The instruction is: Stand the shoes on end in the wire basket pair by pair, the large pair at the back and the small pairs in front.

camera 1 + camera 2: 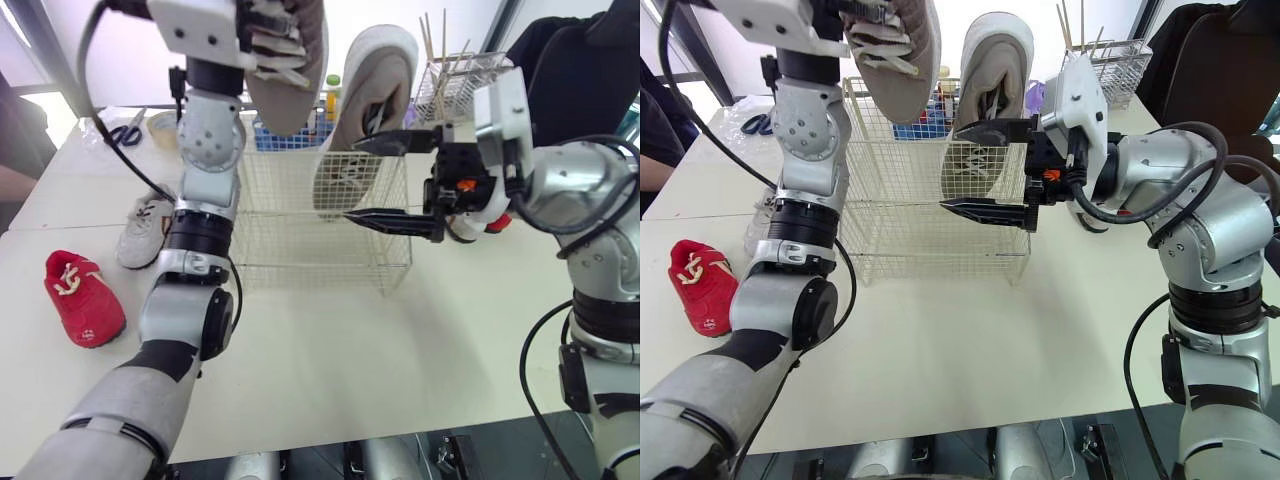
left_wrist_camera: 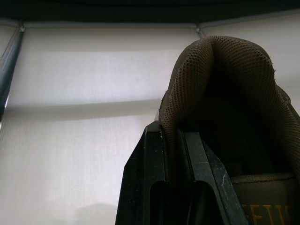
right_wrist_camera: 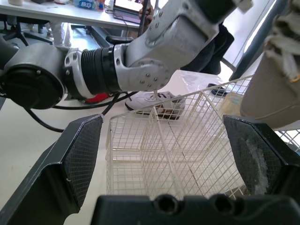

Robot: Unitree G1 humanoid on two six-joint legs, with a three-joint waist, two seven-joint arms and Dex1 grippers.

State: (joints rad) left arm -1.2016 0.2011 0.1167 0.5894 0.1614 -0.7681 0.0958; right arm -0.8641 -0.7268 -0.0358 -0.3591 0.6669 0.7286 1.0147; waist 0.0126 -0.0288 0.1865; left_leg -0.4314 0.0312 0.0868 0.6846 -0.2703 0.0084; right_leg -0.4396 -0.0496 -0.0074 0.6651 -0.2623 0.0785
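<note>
Left eye view: my left arm (image 1: pixel 207 140) is raised, and a large tan shoe (image 1: pixel 290 70) hangs toe-down from its top end, over the back left part of the wire basket (image 1: pixel 320 245). A second large shoe (image 1: pixel 365 100) stands on end in the basket at the back right, its upper half rising above the rim. My right gripper (image 1: pixel 350 180) sits at the basket's front right with its fingers wide apart, one above the other, holding nothing. I cannot tell whether the upper finger touches the standing shoe. On the worktop (image 1: pixel 330 370), left of my arm, lies a small red shoe (image 1: pixel 82 297). A small white shoe (image 1: pixel 143 228) lies beyond it, near the basket's left side.

Right eye view: the same layout – the tan shoe overlaps the basket's back left corner, and the right gripper's fingers frame the front of the standing shoe.

Left wrist view: my left gripper (image 2: pixel 177 159) has its fingers (image 2: pixel 152 178) clamped on the tan shoe's padded heel collar, one outside and one inside the opening.

Right wrist view: the two fingers (image 3: pixel 82 154) stand well apart with the basket between them. The white shoe shows beyond the basket, under my left arm, and the tan shoe hangs above the basket's far side.
</note>
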